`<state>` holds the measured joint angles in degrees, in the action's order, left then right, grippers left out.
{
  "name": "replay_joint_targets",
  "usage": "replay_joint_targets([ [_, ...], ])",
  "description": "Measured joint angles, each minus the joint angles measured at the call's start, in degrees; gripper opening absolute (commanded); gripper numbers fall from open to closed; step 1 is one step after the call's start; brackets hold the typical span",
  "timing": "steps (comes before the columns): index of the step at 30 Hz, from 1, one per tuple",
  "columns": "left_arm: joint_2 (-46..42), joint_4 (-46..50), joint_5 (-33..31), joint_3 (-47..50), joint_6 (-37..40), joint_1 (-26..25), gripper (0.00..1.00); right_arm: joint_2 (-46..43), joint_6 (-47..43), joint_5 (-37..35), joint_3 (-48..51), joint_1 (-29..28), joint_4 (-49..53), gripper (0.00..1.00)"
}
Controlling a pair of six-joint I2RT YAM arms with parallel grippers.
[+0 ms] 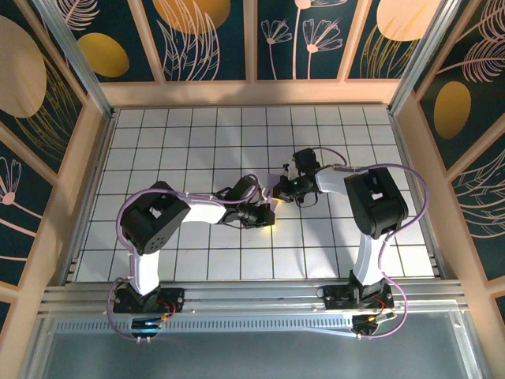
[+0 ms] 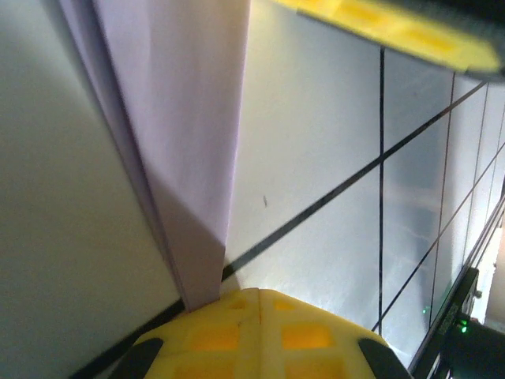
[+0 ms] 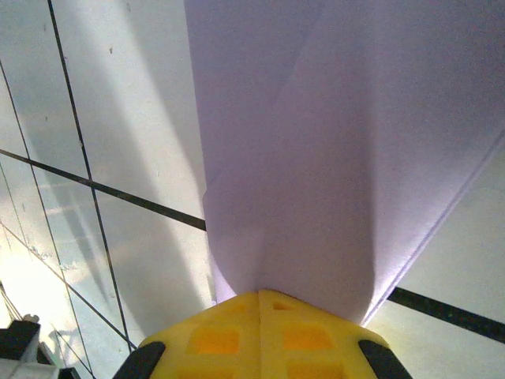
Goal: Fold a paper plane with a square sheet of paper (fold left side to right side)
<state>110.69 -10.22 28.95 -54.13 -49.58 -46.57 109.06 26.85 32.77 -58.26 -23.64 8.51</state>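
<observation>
The white grid surface [image 1: 158, 150] sits inside a box with dark flower walls, and both arms meet near its middle. In the left wrist view the left end effector [image 2: 260, 316] has its yellow fingers closed, with a long narrow strip of paper [image 2: 189, 118] running up from their tips. The right end effector [image 3: 260, 316] touches the paper [image 3: 347, 158], which fans out away from it, but I cannot tell if it is pinching.

A folded strip of lavender paper [image 2: 185, 134] runs from the top left of the frame down to the yellow fingertips [image 2: 256, 335] at bottom centre. A yellow finger [image 2: 410, 31] of the other arm crosses the upper right. White grid tiles [image 2: 316, 158] with dark lines lie behind.
</observation>
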Motion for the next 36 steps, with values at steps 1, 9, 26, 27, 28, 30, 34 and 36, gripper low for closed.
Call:
replay_joint_targets([
  [1,-0.3,0.3,0.2,0.2,0.0,-0.1,0.00,0.0,0.0,0.0,-0.1,0.0,0.2,0.00],
  [9,-6.1,1.8,-1.4,0.4,0.6,-0.2,0.00,0.0,0.0,-0.9,-1.7,-0.3,2.5,0.11],
  [26,-30.8,-3.0,-27.8,11.2,-2.0,6.9,0.24,-10.8,-2.6,-20.6,-11.9,-3.5,15.4,0.59],
  [27,-31.4,-3.0,-29.5,11.5,-2.3,6.9,0.25,-10.6,-2.6,-22.8,-12.4,-4.6,16.7,0.60],
  [28,-32.0,-3.0,-31.0,11.8,-2.6,6.9,0.27,-10.4,-2.6,-24.7,-12.9,-5.6,18.1,0.60],
  [30,-32.7,-3.0,-33.1,12.4,-3.1,6.9,0.28,-9.6,-2.4,-27.6,-13.9,-7.5,19.9,0.61],
  [34,-32.8,-2.6,-35.3,13.2,-3.9,6.9,0.28,-4.8,-2.3,-32.7,-17.6,-9.9,22.7,0.61],
  [36,-32.8,-2.5,-35.7,13.5,-4.2,6.9,0.29,-2.3,-2.3,-34.3,-19.0,-10.4,23.1,0.61],
])
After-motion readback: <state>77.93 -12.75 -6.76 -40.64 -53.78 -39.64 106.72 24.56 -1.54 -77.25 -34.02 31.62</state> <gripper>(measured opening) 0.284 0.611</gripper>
